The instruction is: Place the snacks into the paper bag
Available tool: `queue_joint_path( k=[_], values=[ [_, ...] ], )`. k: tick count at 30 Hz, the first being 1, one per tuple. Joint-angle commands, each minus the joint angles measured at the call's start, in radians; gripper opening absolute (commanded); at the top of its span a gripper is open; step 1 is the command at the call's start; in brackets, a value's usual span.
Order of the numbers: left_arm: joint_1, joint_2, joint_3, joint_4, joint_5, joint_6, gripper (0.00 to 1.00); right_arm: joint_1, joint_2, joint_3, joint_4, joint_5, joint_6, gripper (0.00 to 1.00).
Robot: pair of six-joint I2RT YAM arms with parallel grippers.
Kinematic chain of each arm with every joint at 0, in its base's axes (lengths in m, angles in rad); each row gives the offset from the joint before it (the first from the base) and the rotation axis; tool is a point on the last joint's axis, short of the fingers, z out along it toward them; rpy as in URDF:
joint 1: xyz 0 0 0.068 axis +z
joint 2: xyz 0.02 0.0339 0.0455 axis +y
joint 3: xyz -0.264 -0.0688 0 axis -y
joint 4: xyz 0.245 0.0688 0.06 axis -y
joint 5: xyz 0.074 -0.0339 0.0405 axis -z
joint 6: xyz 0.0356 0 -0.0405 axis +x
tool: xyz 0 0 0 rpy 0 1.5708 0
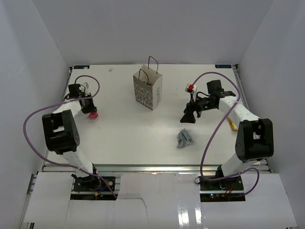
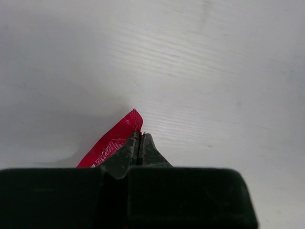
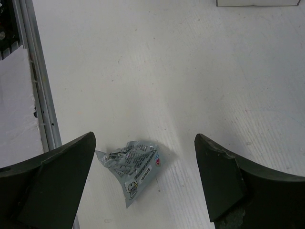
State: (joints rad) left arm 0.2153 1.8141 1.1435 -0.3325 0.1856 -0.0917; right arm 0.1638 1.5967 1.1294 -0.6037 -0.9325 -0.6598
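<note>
**Red snack gripped on the left, silver packet under open jaws on the right**

The paper bag [image 1: 147, 89] stands upright toward the far middle of the table [image 1: 128, 138]. Its mouth is open and its thin black handles stick up. No snack can be seen inside it from the overhead view.

The left arm [image 1: 62, 126] reaches to the far left part of the table, well to the left of the bag. Its jaws are pressed together on the edge of a red snack [image 2: 112, 143]. The packet's glossy wrapper sticks out to one side of the jaws in the wrist view. From above, the same red snack [image 1: 94, 114] shows as a small pink-red patch at the tip of the arm. Whether it touches the table or hangs just above it cannot be told.

The right arm [image 1: 255, 138] bends in from the right, and its jaws are spread wide and hold nothing. In its wrist view a crumpled silver-grey snack [image 3: 132, 167] lies on the table below the gap between them, closer to the left one and touching neither. From above, this silver-grey snack [image 1: 185, 138] sits near of the jaws, to the right of the table's centre and well apart from the bag.

A yellow bar [image 1: 232, 123] lies by the right edge, partly hidden under the right arm. A small red-and-white item [image 1: 189, 88] near that arm's jaws is part of the arm itself.
</note>
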Motion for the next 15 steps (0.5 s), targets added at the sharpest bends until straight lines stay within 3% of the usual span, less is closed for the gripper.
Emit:
queue_joint_path(
  k=[1,6,10,15],
  values=[
    [-0.004,-0.162,-0.051,0.062,0.193,-0.116,0.00,-0.004,0.005,0.035,0.001,-0.037,0.006,0.90],
    [-0.004,-0.354,-0.168,0.231,0.417,-0.292,0.00,-0.004,0.003,0.040,0.001,-0.042,0.009,0.90],
    [-0.060,-0.443,-0.215,0.435,0.525,-0.535,0.00,-0.004,0.005,0.047,-0.001,-0.048,0.012,0.90],
    [-0.250,-0.421,-0.054,0.597,0.508,-0.640,0.00,-0.004,-0.003,0.061,-0.005,-0.045,0.012,0.90]
  ],
)
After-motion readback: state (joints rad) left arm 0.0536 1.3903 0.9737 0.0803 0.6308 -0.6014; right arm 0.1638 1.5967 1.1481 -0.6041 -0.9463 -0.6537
